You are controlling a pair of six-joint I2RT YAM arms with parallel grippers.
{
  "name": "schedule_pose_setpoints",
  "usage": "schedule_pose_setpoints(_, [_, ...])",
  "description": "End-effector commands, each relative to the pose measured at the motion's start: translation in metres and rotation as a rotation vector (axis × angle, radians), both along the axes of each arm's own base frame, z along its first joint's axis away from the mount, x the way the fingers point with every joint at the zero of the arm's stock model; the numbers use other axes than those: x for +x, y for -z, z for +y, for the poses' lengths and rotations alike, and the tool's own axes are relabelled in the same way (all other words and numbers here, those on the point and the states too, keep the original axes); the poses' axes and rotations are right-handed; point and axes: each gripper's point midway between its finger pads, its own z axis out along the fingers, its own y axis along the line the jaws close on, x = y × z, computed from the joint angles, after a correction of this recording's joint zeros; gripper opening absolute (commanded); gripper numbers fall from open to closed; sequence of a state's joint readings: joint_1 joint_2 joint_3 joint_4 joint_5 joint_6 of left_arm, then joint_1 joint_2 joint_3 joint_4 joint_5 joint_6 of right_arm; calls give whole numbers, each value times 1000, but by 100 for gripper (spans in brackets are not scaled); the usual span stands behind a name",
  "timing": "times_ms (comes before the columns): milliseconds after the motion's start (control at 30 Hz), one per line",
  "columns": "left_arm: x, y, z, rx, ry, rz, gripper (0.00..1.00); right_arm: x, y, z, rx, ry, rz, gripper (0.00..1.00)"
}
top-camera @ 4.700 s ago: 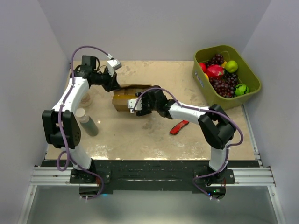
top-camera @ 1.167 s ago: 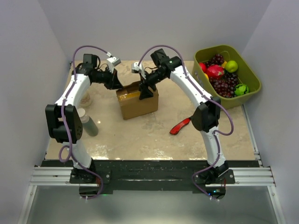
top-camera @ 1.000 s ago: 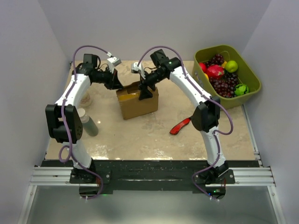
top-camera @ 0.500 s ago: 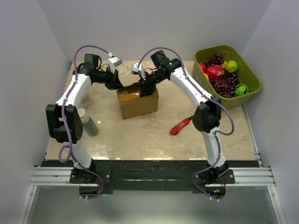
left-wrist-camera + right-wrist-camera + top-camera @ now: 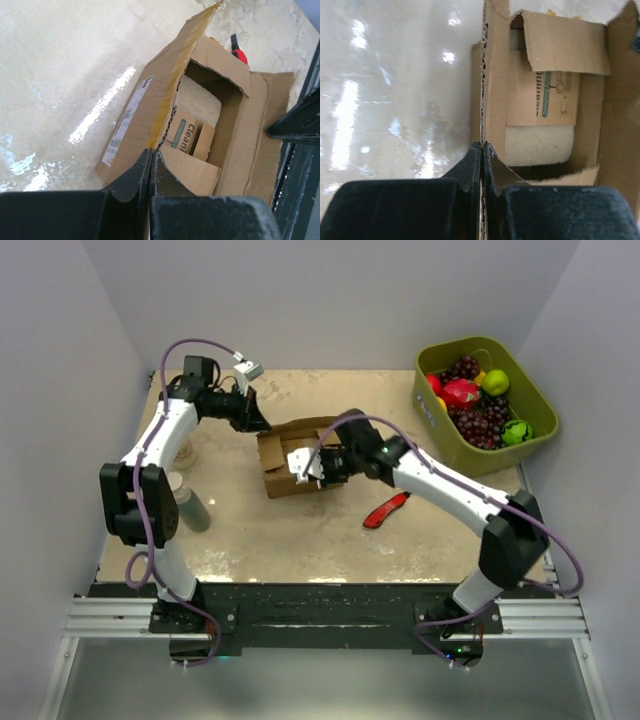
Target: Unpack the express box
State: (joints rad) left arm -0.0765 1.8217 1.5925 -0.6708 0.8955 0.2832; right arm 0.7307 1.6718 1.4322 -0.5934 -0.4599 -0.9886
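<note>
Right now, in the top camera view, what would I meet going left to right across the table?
grey bottle → express box, flaps open → red tool → green bin. Both grippers overlap the box, so I leave them out of the order.

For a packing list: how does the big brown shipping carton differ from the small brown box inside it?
The big brown shipping carton is open and larger; the small brown box fits inside it. The carton bears a white label outside; the small box has green lettering. Both are brown cardboard.
</note>
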Motion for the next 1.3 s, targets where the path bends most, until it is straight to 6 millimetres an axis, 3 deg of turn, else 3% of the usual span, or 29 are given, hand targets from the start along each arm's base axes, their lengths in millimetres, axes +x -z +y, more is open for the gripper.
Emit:
schedule_pose_setpoints(0, [2, 23, 3, -20, -10, 66, 0, 32, -21, -6, 101, 118, -406, 0])
schedule_pose_setpoints(33, [0, 25, 2, -24, -9, 77, 0, 44, -32, -5, 137, 155, -505, 0])
schedule_pose_setpoints(67, [0, 26, 1, -29, -8, 79, 0, 46, -26, -8, 117, 138, -558, 0])
schedule_pose_setpoints(167, [-3, 31, -1, -50, -4, 111, 0, 45, 22, -20, 27, 98, -618, 0])
schedule_pose_setpoints(267, [-6, 36, -2, -87, -2, 153, 0, 46, 53, -25, -34, 84, -620, 0])
schedule_pose_setpoints(333, [-7, 36, -3, -121, -3, 172, 0, 46, 60, -27, -49, 86, -608, 0])
schedule_pose_setpoints(433, [-7, 29, -8, -168, 22, 178, 0, 52, 46, -29, -33, 161, -586, 0])
schedule_pose_setpoints(467, [-6, 25, -8, -176, 27, 170, 0, 60, 26, -27, -11, 206, -595, 9])
schedule_pose_setpoints(500, [-6, 22, -10, -188, 34, 170, 0, 58, 24, -28, -31, 208, -567, 14])
schedule_pose_setpoints(533, [-6, 18, -10, -191, 38, 166, 0, 60, 6, -27, -8, 222, -574, 22])
schedule_pose_setpoints(567, [-4, 14, -10, -193, 40, 152, 0, 66, -25, -21, 36, 247, -581, 34])
schedule_pose_setpoints(600, [-4, 11, -10, -194, 42, 145, 0, 59, -23, -27, -10, 232, -522, 38])
schedule_pose_setpoints(633, [-3, 9, -10, -195, 42, 137, 0, 54, -39, -26, 6, 220, -508, 41])
schedule_pose_setpoints(667, [-3, 7, -10, -195, 43, 128, 0, 56, -73, -23, 59, 230, -505, 43])
schedule_pose_setpoints(733, [-1, 4, -10, -197, 38, 117, 0, 37, -86, -21, 77, 173, -431, 47])
schedule_pose_setpoints(767, [-1, 4, -10, -195, 33, 117, 0, 33, -113, -20, 123, 164, -446, 47])
schedule_pose_setpoints(833, [0, 2, -10, -193, 34, 105, 0, 25, -126, -18, 152, 136, -428, 51])
schedule_pose_setpoints(933, [1, -2, -10, -190, 36, 87, 0, 41, -157, -10, 267, 206, -427, 52])
schedule_pose_setpoints(1033, [1, -3, -9, -185, 34, 81, 0, 86, -144, 4, 307, 368, -346, 47])
schedule_pose_setpoints(1067, [1, -4, -9, -181, 30, 78, 0, 102, -166, 7, 357, 412, -348, 46])
schedule_pose_setpoints(1100, [1, -5, -9, -181, 31, 73, 0, 122, -129, 19, 308, 445, -266, 43])
schedule_pose_setpoints(1133, [0, -6, -8, -180, 30, 71, 0, 131, -124, 22, 333, 495, -203, 41])
schedule_pose_setpoints(1167, [0, -6, -8, -177, 27, 68, 0, 145, -134, 25, 367, 525, -187, 37])
schedule_pose_setpoints(1200, [0, -6, -8, -174, 23, 69, 0, 154, -107, 30, 334, 548, -126, 35])
schedule_pose_setpoints(1233, [0, -5, -7, -168, 18, 68, 0, 157, -100, 32, 335, 573, -79, 33])
schedule_pose_setpoints(1267, [0, -6, -6, -165, 15, 65, 0, 158, -105, 35, 346, 569, -65, 30])
